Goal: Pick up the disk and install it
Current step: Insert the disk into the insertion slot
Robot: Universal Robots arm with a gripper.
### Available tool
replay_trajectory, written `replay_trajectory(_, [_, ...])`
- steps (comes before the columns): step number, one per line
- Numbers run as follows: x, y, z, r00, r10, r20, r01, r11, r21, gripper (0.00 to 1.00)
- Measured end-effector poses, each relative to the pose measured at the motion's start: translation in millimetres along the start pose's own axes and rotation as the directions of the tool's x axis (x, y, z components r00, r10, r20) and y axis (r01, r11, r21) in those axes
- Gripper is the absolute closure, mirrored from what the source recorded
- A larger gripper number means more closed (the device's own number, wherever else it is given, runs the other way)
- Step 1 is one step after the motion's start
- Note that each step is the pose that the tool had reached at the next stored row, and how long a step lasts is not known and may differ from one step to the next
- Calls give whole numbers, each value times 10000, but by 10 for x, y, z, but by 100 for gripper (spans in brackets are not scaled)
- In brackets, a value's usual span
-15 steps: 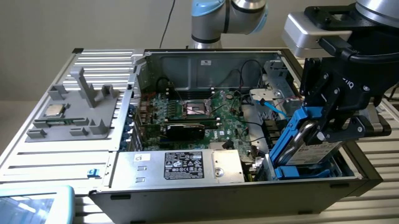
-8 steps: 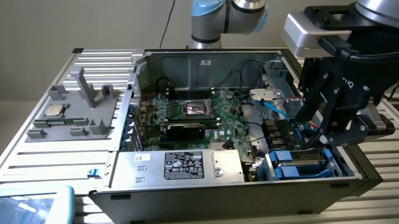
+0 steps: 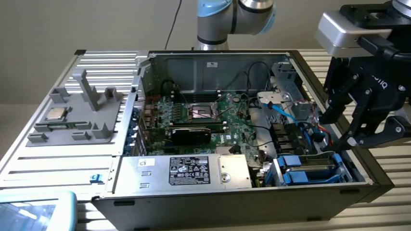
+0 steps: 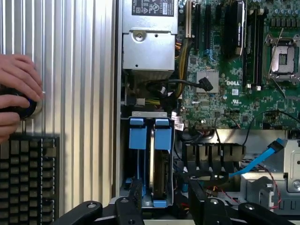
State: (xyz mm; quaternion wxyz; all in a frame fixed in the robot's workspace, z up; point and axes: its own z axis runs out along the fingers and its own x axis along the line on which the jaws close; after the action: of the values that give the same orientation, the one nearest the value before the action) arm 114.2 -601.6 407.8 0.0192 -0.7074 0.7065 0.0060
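The open desktop computer case (image 3: 359, 166), black sheet metal with a grey steel interior, lies on its side on a ribbed aluminium table (image 3: 38, 159). The disk (image 3: 309, 169) stands on edge in the drive cage at the case's near corner, on the exterior view's right. In the wrist view its dull grey metal side (image 4: 162, 174) shows below 2 bright blue plastic tabs, smooth and rectangular, at the cage mouth.

The gripper (image 3: 338, 130), matte black with jointed link fingers, hangs just above that cage. Its jaws are spread wide with nothing between them. In the wrist view the left finger overlaps the cage's lower left part, over the blue frame, and the right finger stands beside the cage.

Beside the cage, along the case's near edge, sits the boxy silver power supply (image 3: 192, 171) with a black printed label. Behind it lies the green motherboard (image 3: 212, 122), with its square CPU socket (image 4: 283, 55) and long black slots. A flat blue data cable (image 3: 282, 111) loops near the case's side wall on the exterior view's right.

On the table at the exterior view's left, a grey moulded plastic fixture (image 3: 90, 103) carries a small square silver processor chip (image 3: 55, 114).

In the wrist view a person's hand (image 4: 16, 86) rests on a round black knob (image 4: 24, 107) above a black keyboard (image 4: 28, 180).
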Motion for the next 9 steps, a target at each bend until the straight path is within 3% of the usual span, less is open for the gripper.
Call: replay_trajectory(9, [-23,-332,-76,10000,0,0,0,10000,0,48])
